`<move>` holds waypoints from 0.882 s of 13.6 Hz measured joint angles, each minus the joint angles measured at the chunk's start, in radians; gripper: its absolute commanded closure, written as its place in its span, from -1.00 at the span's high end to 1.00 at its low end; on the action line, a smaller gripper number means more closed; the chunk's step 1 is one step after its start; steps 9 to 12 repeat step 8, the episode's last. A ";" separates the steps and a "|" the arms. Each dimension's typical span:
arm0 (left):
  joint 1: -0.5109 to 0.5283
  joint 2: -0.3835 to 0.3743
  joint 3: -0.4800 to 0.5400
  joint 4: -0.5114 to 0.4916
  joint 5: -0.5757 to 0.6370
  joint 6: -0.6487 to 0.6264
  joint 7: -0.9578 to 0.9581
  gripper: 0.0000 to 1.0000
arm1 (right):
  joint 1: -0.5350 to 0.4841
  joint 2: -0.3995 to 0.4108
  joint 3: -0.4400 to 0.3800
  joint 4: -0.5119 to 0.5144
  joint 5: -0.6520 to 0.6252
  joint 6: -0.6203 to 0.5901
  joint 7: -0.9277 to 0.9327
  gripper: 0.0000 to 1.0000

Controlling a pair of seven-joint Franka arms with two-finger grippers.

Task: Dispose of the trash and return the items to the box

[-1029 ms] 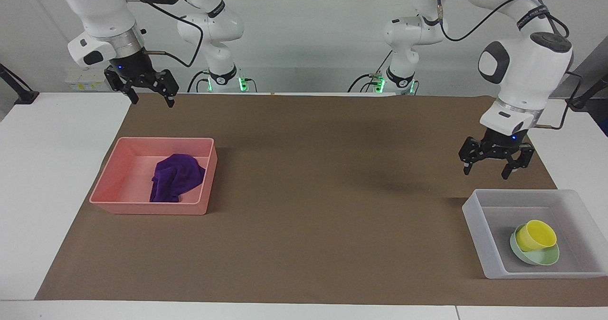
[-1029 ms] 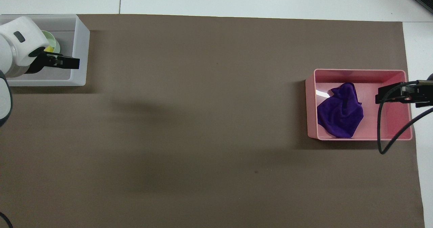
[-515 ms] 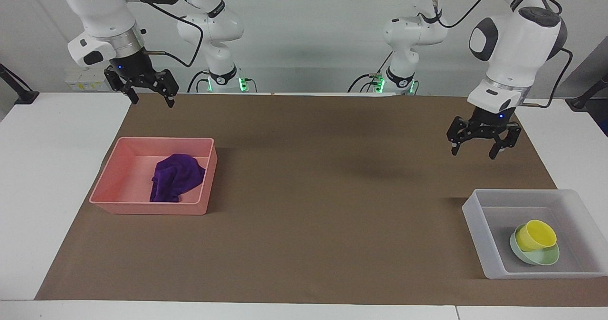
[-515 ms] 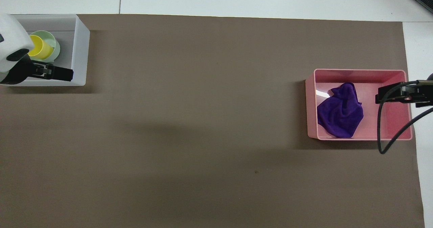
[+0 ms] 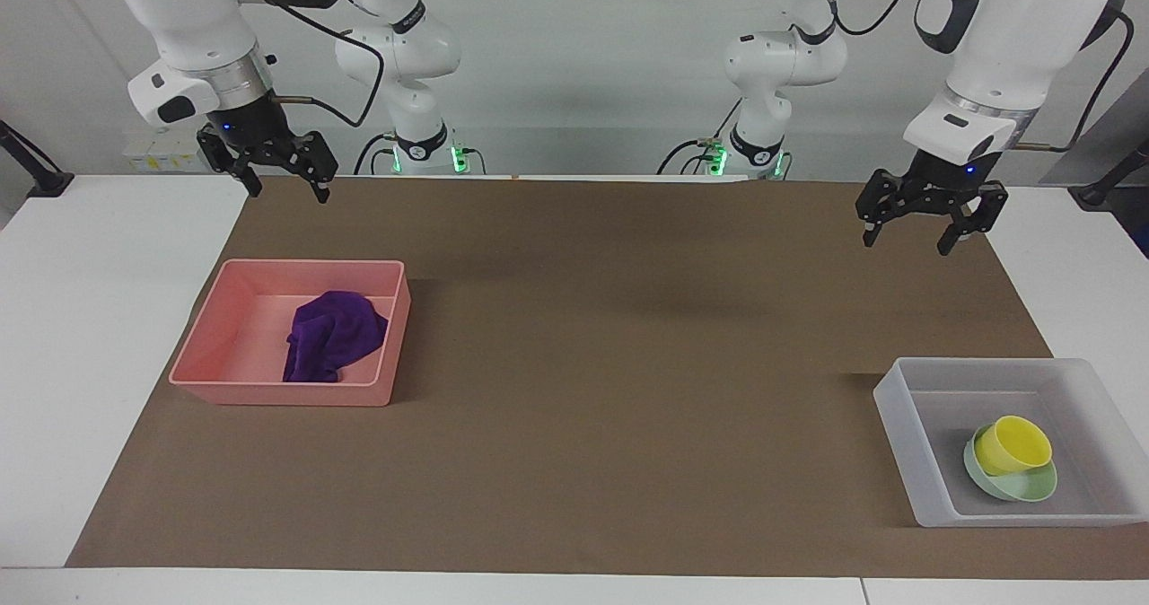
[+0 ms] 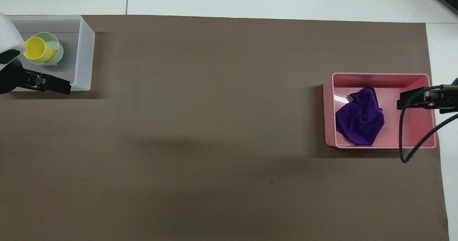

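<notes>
The purple cloth (image 5: 332,336) lies crumpled in the pink tray (image 5: 278,396), also in the overhead view (image 6: 359,121). The yellow cup (image 5: 1013,443) sits in the mint-green bowl (image 5: 1028,488) inside the translucent box (image 5: 898,425). Cup (image 6: 35,49), bowl (image 6: 59,49) and box (image 6: 84,55) also show from overhead. My left gripper (image 5: 907,244) is open and empty, raised over the brown mat at the left arm's end, clear of the box. My right gripper (image 5: 289,194) is open and empty, raised high over the mat's corner near the pink tray.
A brown mat (image 5: 628,363) covers most of the white table (image 5: 90,318). The pink tray (image 6: 379,75) stands toward the right arm's end and the box toward the left arm's end. In the overhead view the left gripper (image 6: 46,84) overlaps the box's near wall and the right gripper (image 6: 418,99) overlaps the tray.
My left gripper has risen and drawn back from over the box toward the robots, staying open and empty. The right arm, cloth, cup and bowl have not moved.
</notes>
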 measured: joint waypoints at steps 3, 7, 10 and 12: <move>0.001 -0.001 0.006 -0.004 0.000 -0.001 -0.004 1.00 | 0.000 0.000 0.000 0.000 0.000 0.000 0.000 1.00; 0.002 -0.002 0.014 -0.005 0.000 -0.001 -0.074 1.00 | 0.000 0.000 0.000 0.000 0.000 0.000 0.000 1.00; 0.003 -0.002 0.014 -0.005 0.000 -0.001 -0.092 1.00 | 0.000 0.000 0.000 0.000 0.000 0.000 0.000 1.00; 0.003 -0.002 0.014 -0.005 0.000 -0.001 -0.092 1.00 | 0.000 0.000 0.000 0.000 0.000 0.000 0.000 1.00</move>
